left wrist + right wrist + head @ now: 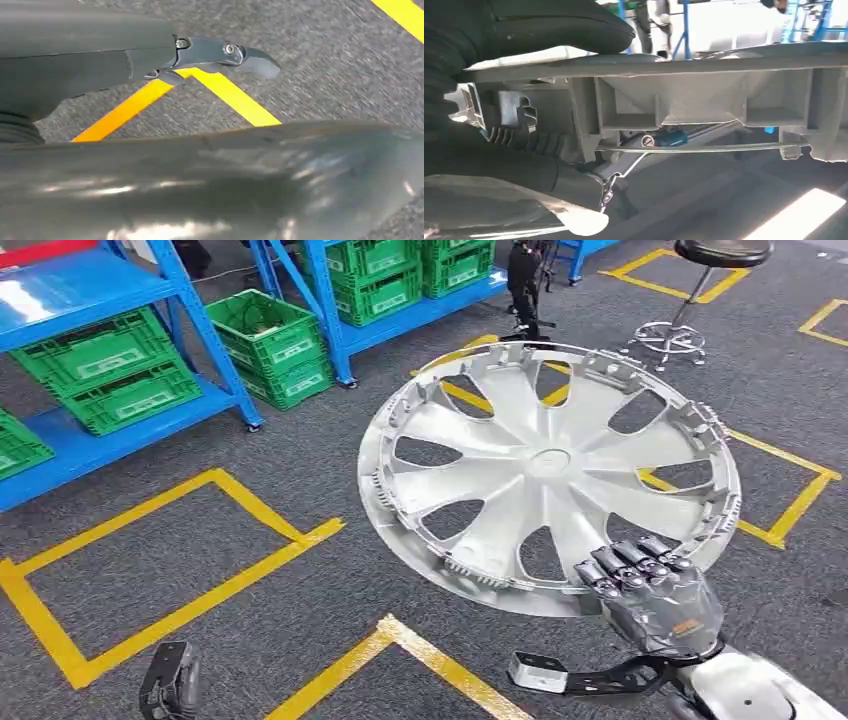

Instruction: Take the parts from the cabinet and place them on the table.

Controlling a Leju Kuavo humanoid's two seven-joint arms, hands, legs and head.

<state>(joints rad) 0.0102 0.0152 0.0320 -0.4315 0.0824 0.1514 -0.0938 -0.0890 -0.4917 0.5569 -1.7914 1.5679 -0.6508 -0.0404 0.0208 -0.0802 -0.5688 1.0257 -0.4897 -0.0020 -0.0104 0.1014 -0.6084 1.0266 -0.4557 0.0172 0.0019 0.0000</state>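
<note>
Head view showed the right hand (pixel 645 585) gripping a silver wheel cover (pixel 545 465) by its near rim, fingers curled over the edge, holding it in the air above the grey floor (pixel 300 600) with yellow tape lines (pixel 170 615). It looked light, thin and stiff plastic, probably brittle at the clips; the rim seemed the safest hold, since the spokes are smooth. Left hand (pixel 150 60) hung low near the floor; I could not tell whether it was spread or closed. Green crates (pixel 110 370) sat on blue shelves (pixel 60 290); their contents were not visible.
</note>
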